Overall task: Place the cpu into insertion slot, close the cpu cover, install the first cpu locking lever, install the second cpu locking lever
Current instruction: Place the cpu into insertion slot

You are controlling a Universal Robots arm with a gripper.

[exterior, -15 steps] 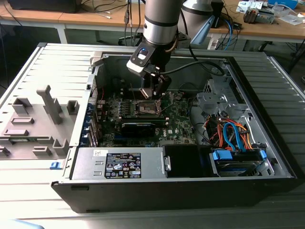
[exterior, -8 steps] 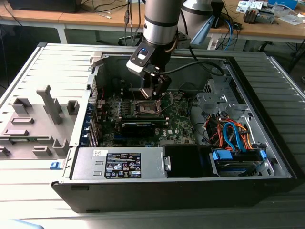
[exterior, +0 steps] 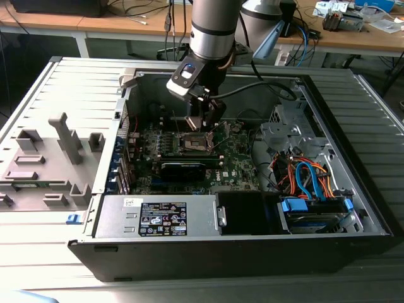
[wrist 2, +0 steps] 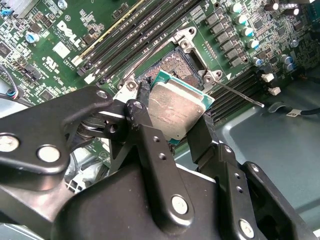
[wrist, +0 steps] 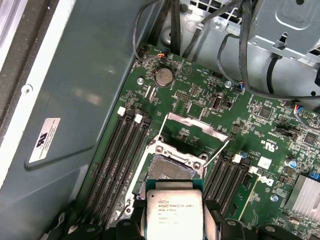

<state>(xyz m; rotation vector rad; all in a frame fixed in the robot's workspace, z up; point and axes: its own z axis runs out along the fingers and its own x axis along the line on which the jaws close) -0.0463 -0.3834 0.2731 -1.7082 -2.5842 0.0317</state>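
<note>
The gripper (wrist 2: 174, 107) is pressed together on the cpu (wrist: 174, 212). In the second wrist view its two black fingers (wrist 2: 145, 130) clamp the chip by opposite edges, so the chip sits between the fingertips with its silvery-grey top facing up and its green border showing at the free edges.

Just beyond the chip lies the insertion slot (wrist 2: 176, 64). In both wrist views the chip overlaps the slot's near edge, and most of the dark pin field is uncovered, so the chip is not seated. Whether it touches the silver rim cannot be told.

Past the slot, in the first wrist view, the cpu cover (wrist: 194, 125) stands swung open. A thin wire lever (wrist: 218, 152) is raised on one side of the slot and a second wire lever (wrist: 161, 131) on the other. Black memory slots (wrist: 122, 160) run along both sides on the green motherboard (wrist: 195, 100).

In the exterior view the arm (exterior: 211, 28) reaches down into the open computer case (exterior: 353, 132), which lies on its side. A grey power supply (exterior: 158, 218) sits at the case's near edge.
</note>
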